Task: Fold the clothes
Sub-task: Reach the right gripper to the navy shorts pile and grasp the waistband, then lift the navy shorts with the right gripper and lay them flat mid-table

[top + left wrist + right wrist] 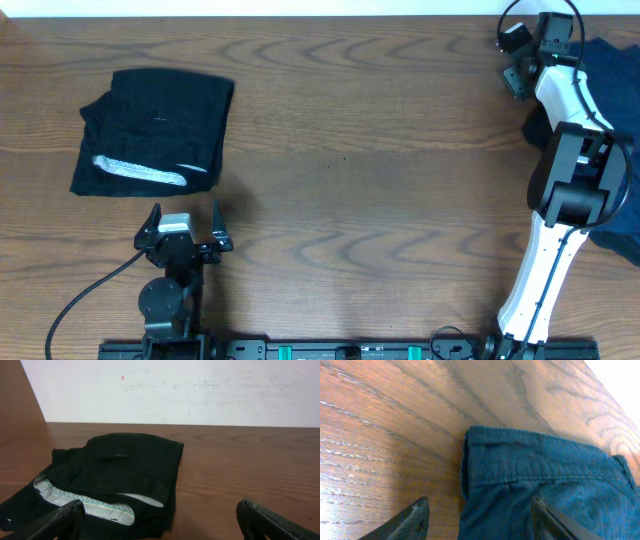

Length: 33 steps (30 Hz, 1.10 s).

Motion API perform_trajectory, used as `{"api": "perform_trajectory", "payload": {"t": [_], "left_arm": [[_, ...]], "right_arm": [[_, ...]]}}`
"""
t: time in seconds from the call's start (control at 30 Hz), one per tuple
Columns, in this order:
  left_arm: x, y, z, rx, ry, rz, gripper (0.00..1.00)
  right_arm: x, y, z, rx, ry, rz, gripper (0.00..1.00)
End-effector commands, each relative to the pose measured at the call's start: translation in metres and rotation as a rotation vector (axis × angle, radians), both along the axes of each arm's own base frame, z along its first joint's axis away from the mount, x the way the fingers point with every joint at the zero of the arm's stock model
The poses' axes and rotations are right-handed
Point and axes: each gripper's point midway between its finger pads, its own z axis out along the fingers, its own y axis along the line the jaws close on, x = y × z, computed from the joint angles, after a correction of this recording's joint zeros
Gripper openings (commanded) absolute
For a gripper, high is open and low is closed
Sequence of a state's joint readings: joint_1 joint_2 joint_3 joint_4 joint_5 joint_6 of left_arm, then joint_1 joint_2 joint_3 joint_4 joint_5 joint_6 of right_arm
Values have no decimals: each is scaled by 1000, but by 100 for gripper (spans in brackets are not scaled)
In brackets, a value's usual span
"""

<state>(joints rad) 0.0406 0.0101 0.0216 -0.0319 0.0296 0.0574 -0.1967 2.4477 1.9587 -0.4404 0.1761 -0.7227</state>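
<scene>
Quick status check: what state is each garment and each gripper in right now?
Black garment: roughly folded, flat on the table.
Navy garment: loose, not folded, partly hidden by the right arm.
Left gripper: fingers open, empty.
Right gripper: fingers open, straddling the navy garment's edge.

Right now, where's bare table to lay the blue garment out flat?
The wide middle of the table, between the black garment and the right arm, is bare. Crowded: far right, where the blue garment lies under that arm.
</scene>
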Motion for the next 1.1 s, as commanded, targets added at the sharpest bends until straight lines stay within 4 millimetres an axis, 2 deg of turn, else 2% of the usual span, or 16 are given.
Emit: {"api": "perform_trajectory", "payload": {"t": [0.0,0.03,0.17,0.33,0.43,0.47,0.53,0.6,0.77,0.83,0.93,1.07], "left_arm": [[-1,3,-16,13,48,16,98],[-1,3,-16,13,48,16,98],[-1,3,-16,13,48,16,98],[-1,3,-16,13,48,16,98],[-1,3,-16,13,48,16,98],[-1,3,-16,13,48,16,98],[-1,3,-16,13,48,16,98],[-1,3,-16,13,48,16,98],[-1,3,-16,13,48,16,98],[-1,3,-16,13,48,16,98],[-1,3,-16,13,48,16,98],[-1,3,-16,13,48,16,98]], "right_arm": [[0,-5,-1,-15,5,-19,59],[-1,-5,-2,-14,13,-19,55],[-6,-10,-9,-10,33,-28,50],[-9,-19,-10,0,33,-56,49],[-10,-22,-10,1,32,-64,33],[-10,-23,-10,1,32,-65,33],[-10,-23,-10,1,31,-65,41],[-9,-23,-9,0,25,-65,45],[-7,-24,-7,-3,13,-64,51],[-7,-24,-8,-5,17,-61,49],[-10,-24,-11,-2,31,-63,40],[-10,-24,-12,-1,30,-64,6]]}}
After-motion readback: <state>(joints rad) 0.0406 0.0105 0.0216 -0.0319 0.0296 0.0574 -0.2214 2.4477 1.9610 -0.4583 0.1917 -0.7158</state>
